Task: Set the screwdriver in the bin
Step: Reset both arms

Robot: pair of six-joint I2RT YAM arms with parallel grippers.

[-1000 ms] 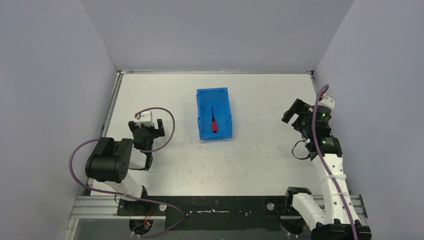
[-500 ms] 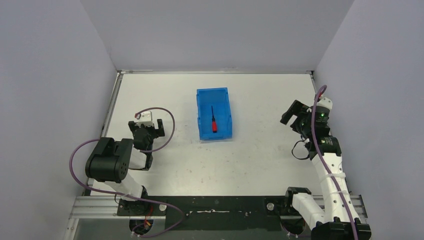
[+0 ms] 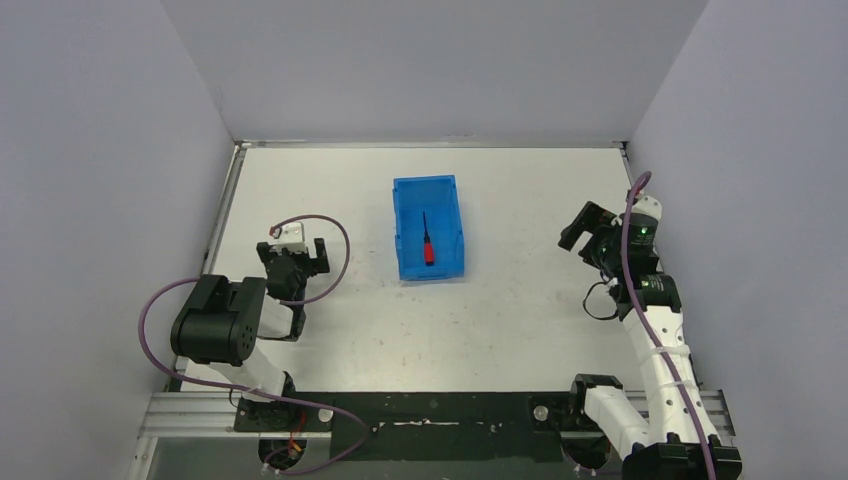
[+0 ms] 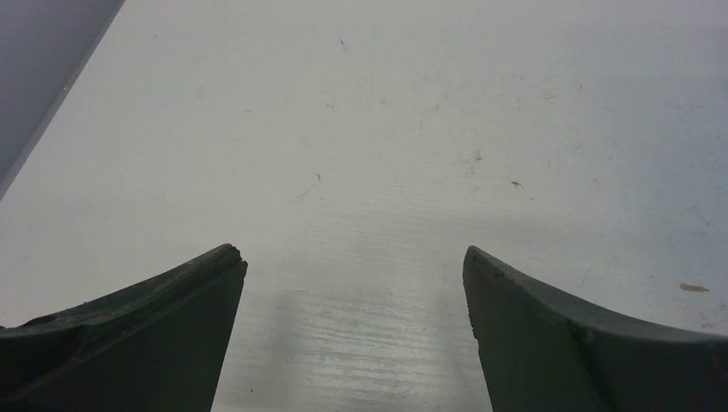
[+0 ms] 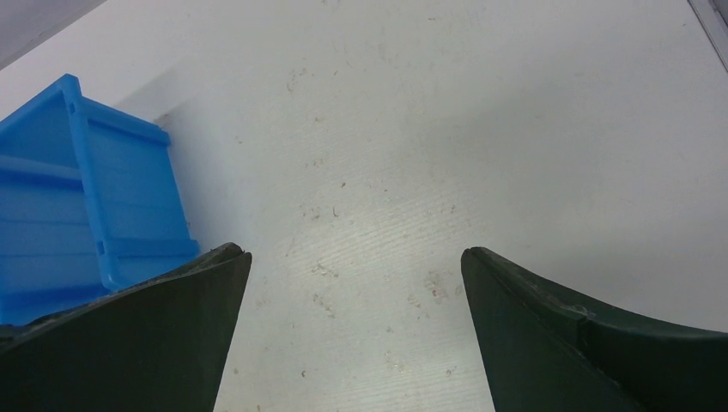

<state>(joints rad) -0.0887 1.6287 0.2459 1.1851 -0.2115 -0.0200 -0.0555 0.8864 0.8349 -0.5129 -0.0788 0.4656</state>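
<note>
The bright blue bin stands in the middle of the white table. Inside it lies the screwdriver, red handle toward the near end and thin black shaft pointing away. My right gripper hovers open well to the right of the bin; in the right wrist view its gripper frames bare table, with the bin's outer wall at the left edge. My left gripper rests open at the left, far from the bin; in the left wrist view its gripper holds nothing.
Grey walls enclose the table on three sides. A purple cable loops beside the left wrist. A metal rail with both arm bases runs along the near edge.
The right arm has shifted slightly down and left, away from the right wall. The left arm, bin and screwdriver have not moved.
</note>
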